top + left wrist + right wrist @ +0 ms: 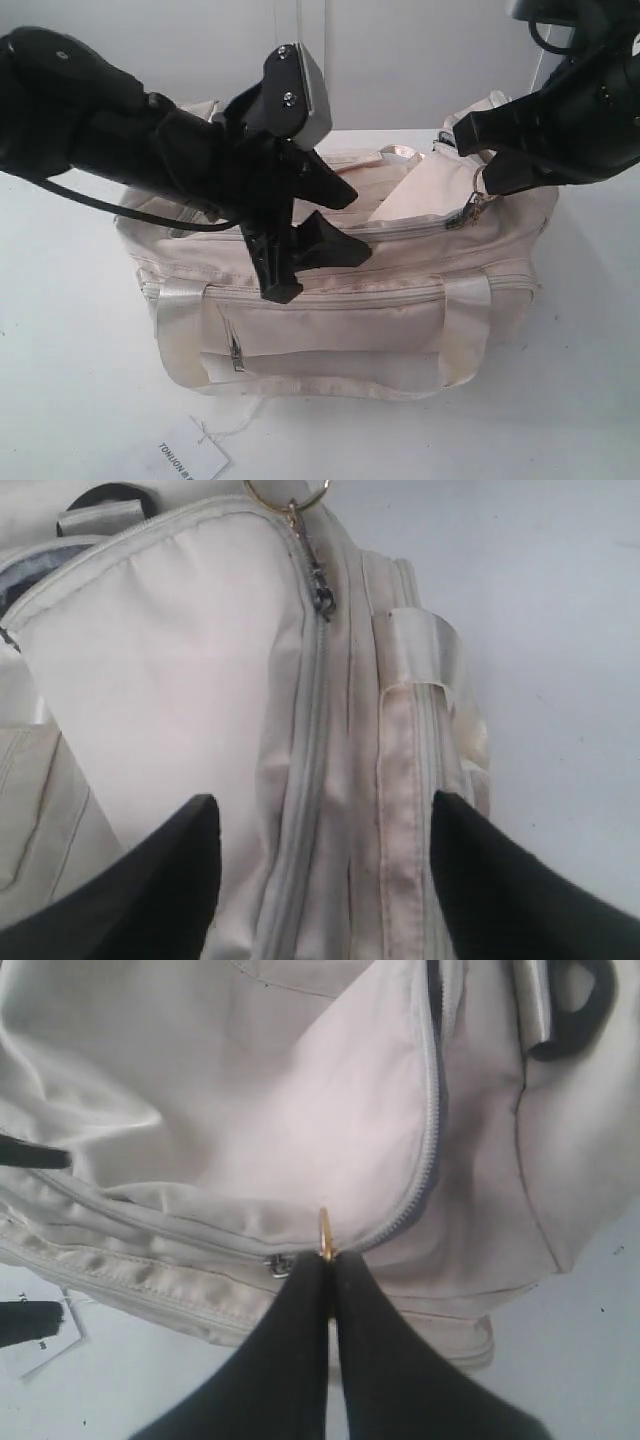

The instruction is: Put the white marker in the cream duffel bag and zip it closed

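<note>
Seeing the cream duffel bag [340, 330] centre frame on the white table [80, 380]: soft creased fabric, shiny handles, grey zipper [310, 730] along its top. Right gripper [328, 1260] is pinched tight on the gold pull ring [324, 1232] at the bag's right end. Left gripper [360, 225] hangs over the bag top, jaws spread wide; we see nothing in them.
</note>
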Robot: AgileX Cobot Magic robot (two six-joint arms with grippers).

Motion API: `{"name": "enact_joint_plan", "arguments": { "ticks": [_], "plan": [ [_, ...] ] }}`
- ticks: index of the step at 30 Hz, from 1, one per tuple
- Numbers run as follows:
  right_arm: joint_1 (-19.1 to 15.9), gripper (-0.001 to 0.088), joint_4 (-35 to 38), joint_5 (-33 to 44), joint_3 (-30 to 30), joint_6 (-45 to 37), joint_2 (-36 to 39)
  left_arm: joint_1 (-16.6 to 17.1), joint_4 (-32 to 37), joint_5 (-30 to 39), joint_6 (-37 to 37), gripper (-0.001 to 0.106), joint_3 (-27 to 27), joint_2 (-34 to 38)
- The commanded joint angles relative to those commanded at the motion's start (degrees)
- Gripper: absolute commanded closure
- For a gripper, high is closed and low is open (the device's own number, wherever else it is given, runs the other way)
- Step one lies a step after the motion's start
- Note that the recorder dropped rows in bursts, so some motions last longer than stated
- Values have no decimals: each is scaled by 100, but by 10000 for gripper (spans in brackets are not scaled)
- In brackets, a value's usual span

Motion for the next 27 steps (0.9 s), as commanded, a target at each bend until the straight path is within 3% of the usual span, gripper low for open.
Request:
{"name": "enact_joint_plan", "arguments": {
  "ticks": [4, 7, 9, 11, 27],
  "plan": [
    [0, 868, 0, 0, 0, 0, 0, -102, -351, 0, 823, 465, 0, 340],
    [0, 868, -16, 2, 0, 0, 0, -102, -351, -50, 797, 692, 0, 363],
    [0, 868, -38, -11, 0, 0, 0, -102, -351, -201, 797, 929, 0, 363],
    [-11, 868, -94, -20, 0, 13, 0, -102, -339, -341, 808, 1049, 0, 363],
    [-11, 868, -2146, -302, 0, 1392, -142, -91, -192, -478, 753, 1046, 10, 363]
  ]
}}
